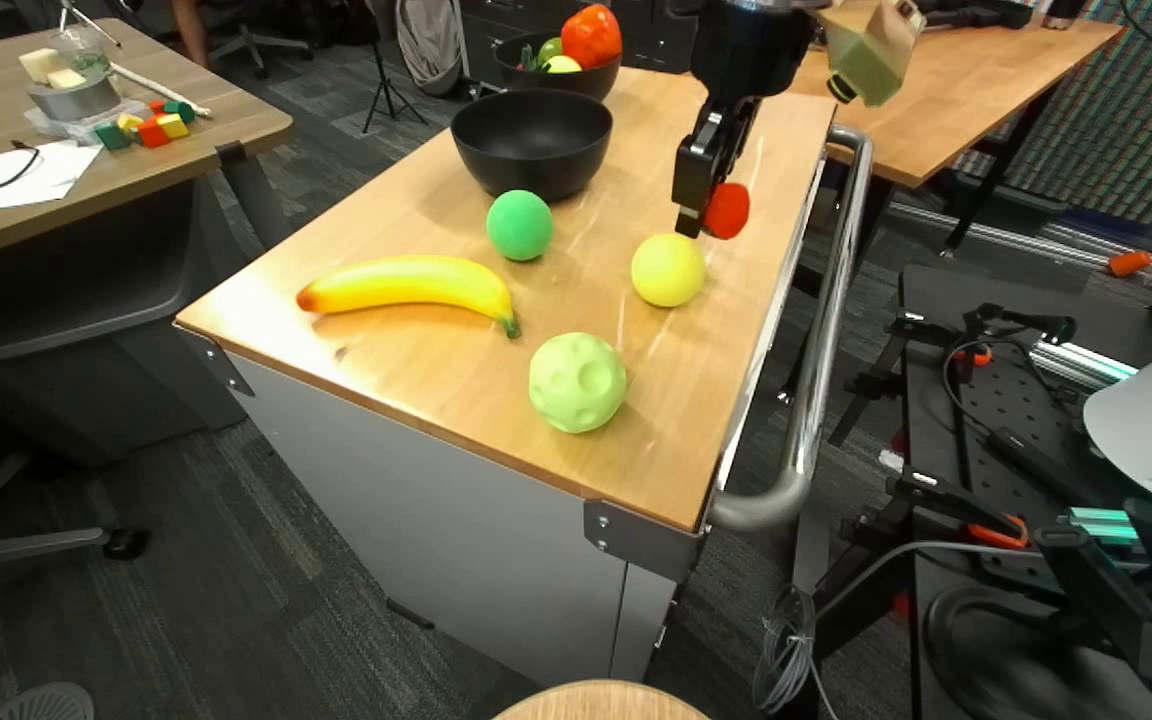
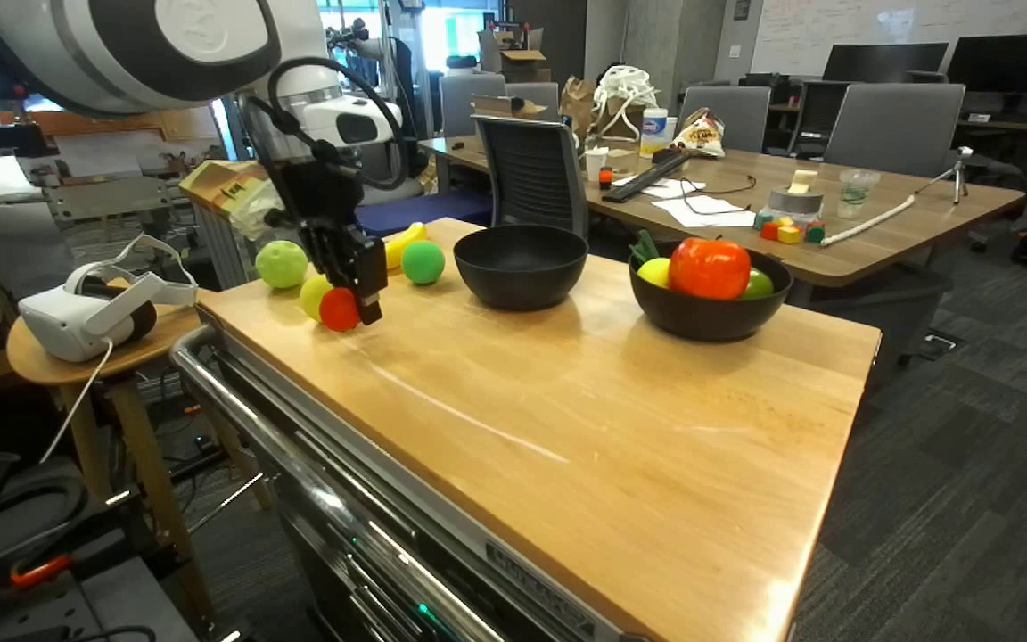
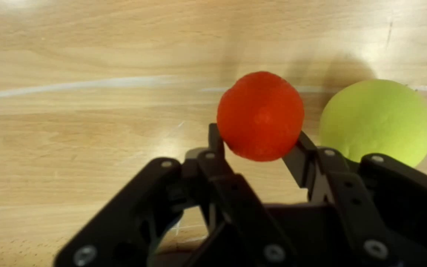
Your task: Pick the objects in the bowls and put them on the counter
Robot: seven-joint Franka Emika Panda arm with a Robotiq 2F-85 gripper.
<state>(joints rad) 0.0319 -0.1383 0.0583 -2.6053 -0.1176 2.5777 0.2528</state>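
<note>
In an exterior view, banana on counter, bowls behind, fruits in rearmost.

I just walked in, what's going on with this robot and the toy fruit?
A robot arm has a small red fruit in its gripper, beside a yellow ball; whether the fruit touches the counter is unclear. A banana, a green ball and a pale green dimpled ball lie on the counter too. A black bowl holds an orange-red fruit and more, so the unloading looks unfinished.
</note>
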